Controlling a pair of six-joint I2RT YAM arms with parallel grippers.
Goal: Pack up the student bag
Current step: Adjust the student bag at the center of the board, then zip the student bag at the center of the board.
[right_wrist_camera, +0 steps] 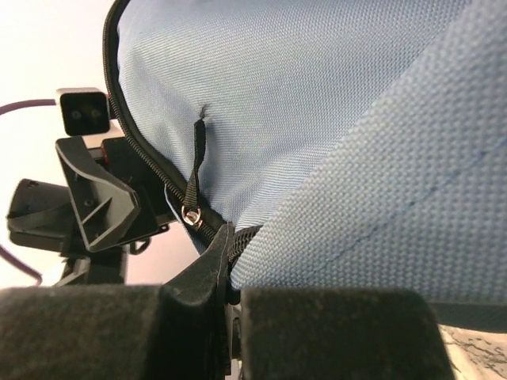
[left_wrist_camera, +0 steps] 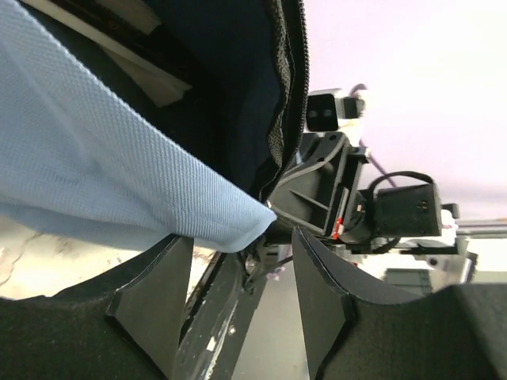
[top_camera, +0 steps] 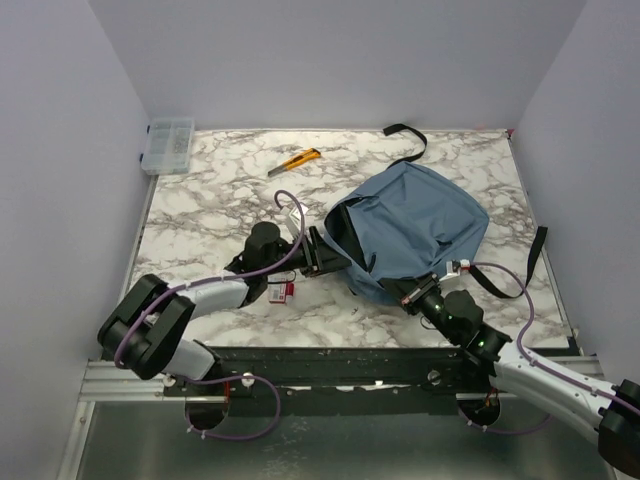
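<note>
Right claw pinched on the zipper edge of the student bag; left claw spread at its mouth.
Bag lies right of the yellow knife, nearer me. Opening step, I judge: next, hold the rim up while left closes at the mouth.

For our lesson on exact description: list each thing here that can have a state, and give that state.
bag: on its side, mouth unzipped and gaping towards the left arm.
left gripper: open, at the bag's mouth.
right gripper: shut on the bag's zipper edge.
knife: lying flat on the table; blade too small to tell.
box: lid looks shut.
</note>
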